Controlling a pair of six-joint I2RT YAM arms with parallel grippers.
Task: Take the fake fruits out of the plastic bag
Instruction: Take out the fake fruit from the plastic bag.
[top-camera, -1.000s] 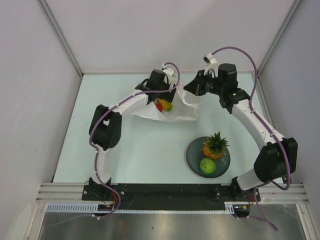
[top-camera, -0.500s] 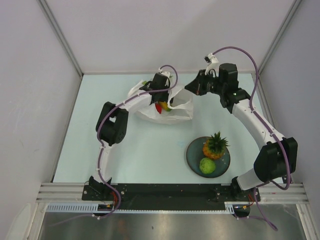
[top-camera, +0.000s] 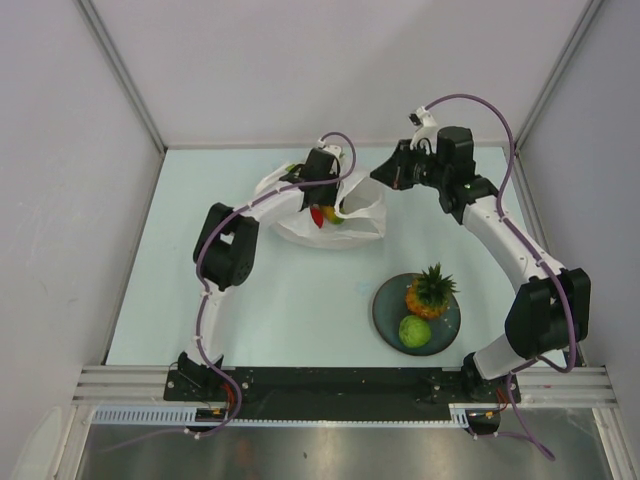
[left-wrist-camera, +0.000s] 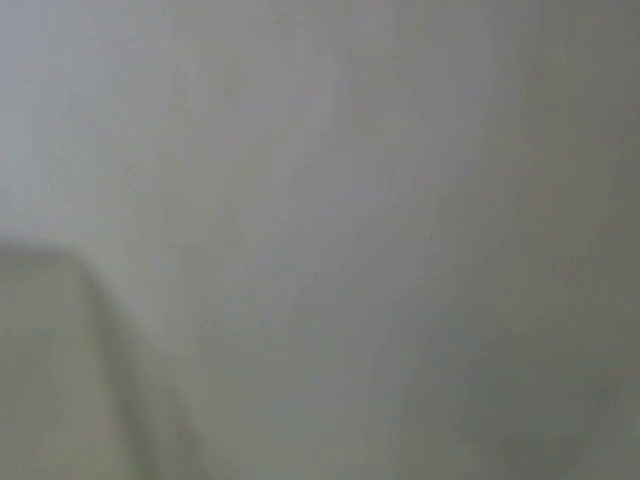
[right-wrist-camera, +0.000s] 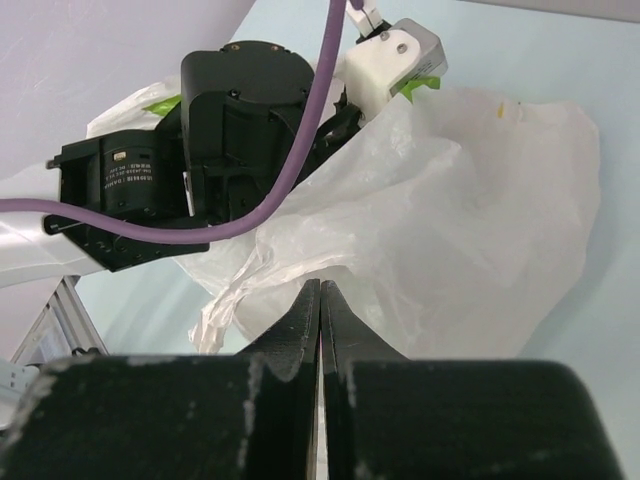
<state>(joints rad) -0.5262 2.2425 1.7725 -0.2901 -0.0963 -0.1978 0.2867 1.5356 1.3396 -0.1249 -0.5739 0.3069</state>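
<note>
Fruit lies in 2 places. On the dark round plate (top-camera: 385, 318), near the right arm's base, sits the orange pineapple (top-camera: 428, 292), its spiky green crown on the far side. The green round fruit (top-camera: 415, 331) is just beside it on the near side. Both are out of the bag.

The plastic bag (top-camera: 362, 225) is crumpled at the far middle of the pale table (top-camera: 250, 300), well apart from the plate. Through its open mouth 2 pieces show: a red pepper-like piece (top-camera: 317, 214) and a yellow-orange mango (top-camera: 334, 213) touching it on the right.

The left gripper (top-camera: 322, 192) reaches into the bag's mouth from the far side, its fingers hidden by the film. Its wrist camera gives only a blurred grey-white field, so I cannot tell whether it is released or clenched.

The right gripper (right-wrist-camera: 320, 292) has its 2 fingers pressed flat together, holding nothing, above the bag's right-hand edge. In that wrist view the left arm's black wrist (right-wrist-camera: 235, 130) stands just beyond the bag, with a purple cable (right-wrist-camera: 250, 228) crossing it.
</note>
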